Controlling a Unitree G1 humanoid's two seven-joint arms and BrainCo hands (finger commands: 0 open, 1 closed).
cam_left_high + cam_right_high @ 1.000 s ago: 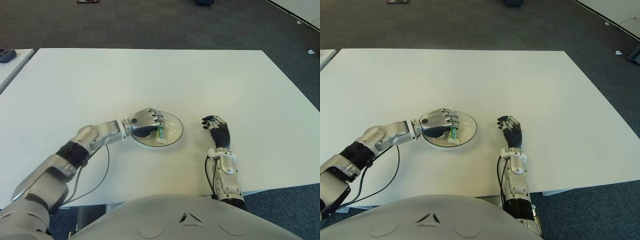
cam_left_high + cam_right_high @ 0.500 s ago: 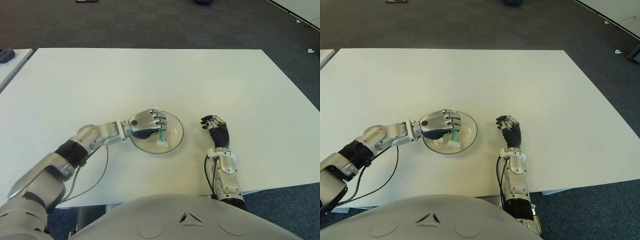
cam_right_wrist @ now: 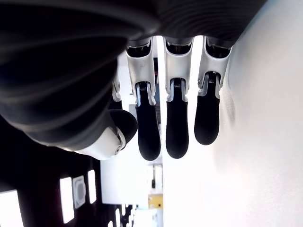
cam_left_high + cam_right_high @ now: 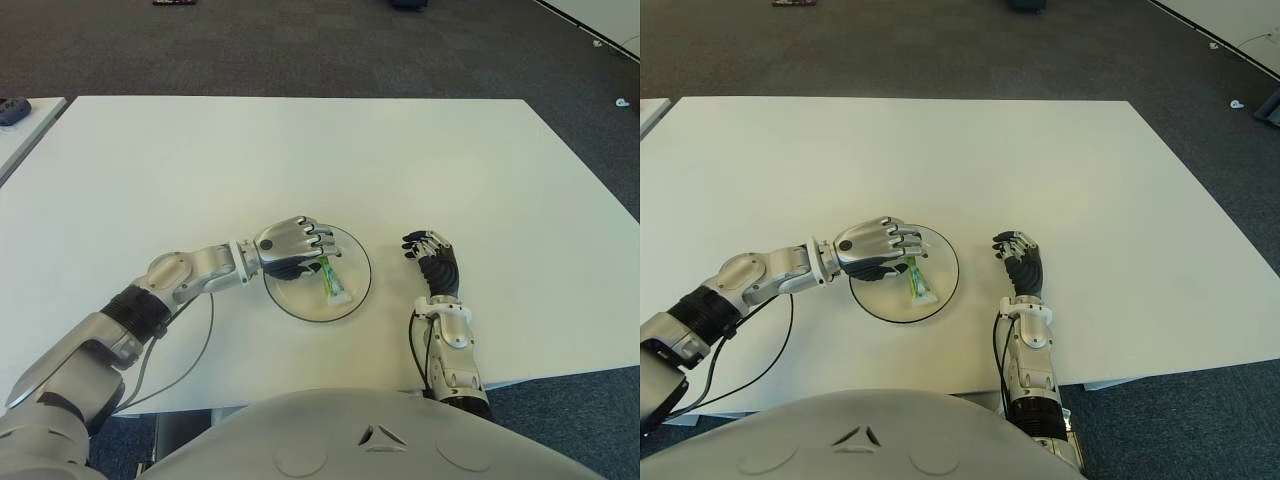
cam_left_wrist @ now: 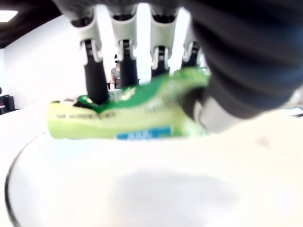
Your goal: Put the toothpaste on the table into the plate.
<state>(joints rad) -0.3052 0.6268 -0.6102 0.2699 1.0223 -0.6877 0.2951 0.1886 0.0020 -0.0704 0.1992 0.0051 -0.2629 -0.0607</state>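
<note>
Table (image 4: 300, 150): white, wide, set on dark carpet; a second pale table edge (image 4: 25, 125) is seen at the far left.

Plate (image 4: 352, 300): shallow, clear with a dark rim, placed on the table near the front edge, left of centre.

Toothpaste (image 4: 331, 280): a small green and white tube, held just above the plate, its length running from the left hand toward the plate's near side. In the left wrist view the toothpaste (image 5: 128, 111) is seen raised off the plate floor, between the thumb and fingers (image 5: 94, 71).

Left hand (image 4: 293, 246): held over the far left part of the plate, knuckles up. Its fingers are curled downward over the upper end of the tube; the thumb is seen beside that end. The tube is gripped.

Right hand (image 4: 432, 258): shown on the table to the right of the plate, well apart from it. Its fingers (image 3: 176, 123) are loosely bent, close together, with nothing held between them.
</note>
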